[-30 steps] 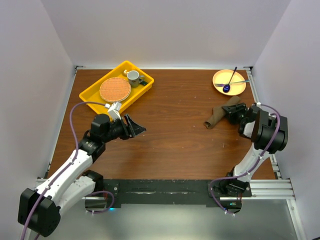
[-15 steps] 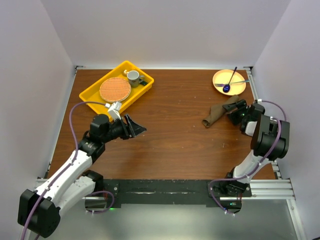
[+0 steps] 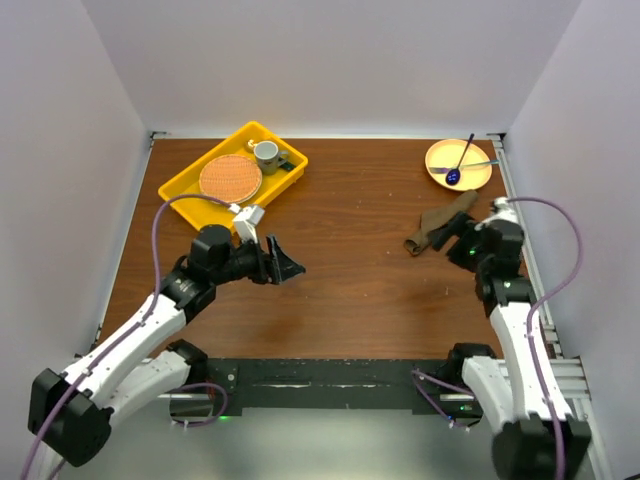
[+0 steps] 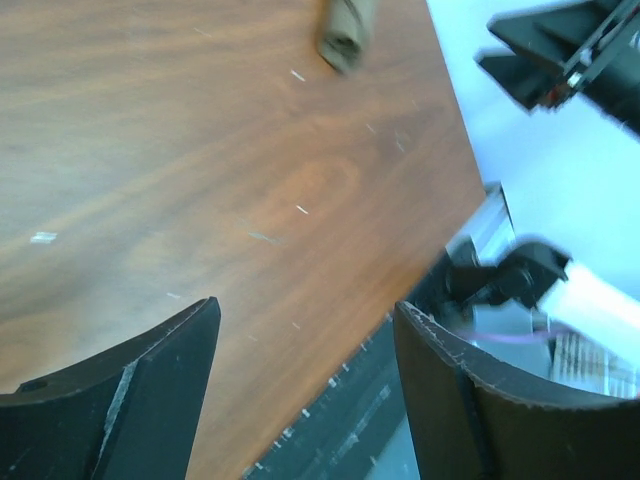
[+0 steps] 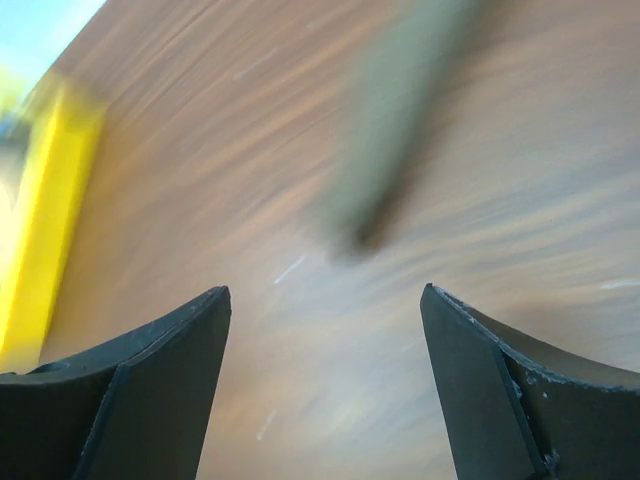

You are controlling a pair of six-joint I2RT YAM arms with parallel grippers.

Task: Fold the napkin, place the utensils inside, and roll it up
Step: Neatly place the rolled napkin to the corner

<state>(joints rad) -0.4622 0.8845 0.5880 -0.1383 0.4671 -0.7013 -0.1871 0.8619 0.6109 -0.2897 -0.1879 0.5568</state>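
The napkin [image 3: 438,224] lies rolled into a slim olive-brown tube on the wooden table [image 3: 360,260], right of centre. It shows as a roll end at the top of the left wrist view [image 4: 345,35] and as a blur in the right wrist view [image 5: 395,130]. No gold utensils show in any view. My right gripper [image 3: 456,243] is open and empty, just near-right of the roll and not touching it. My left gripper [image 3: 287,268] is open and empty over the bare table left of centre, pointing right.
A yellow tray [image 3: 190,188] at the back left holds a round orange mat [image 3: 230,178] and a cup [image 3: 266,154]. A yellow plate [image 3: 478,178] at the back right holds a dark blue spoon [image 3: 458,165] and a pale utensil. The tray's edge shows in the right wrist view [image 5: 40,200].
My right arm has lifted up and back, its gripper drawing off the napkin roll toward the near side. My left gripper has moved a little right. The roll stays put.
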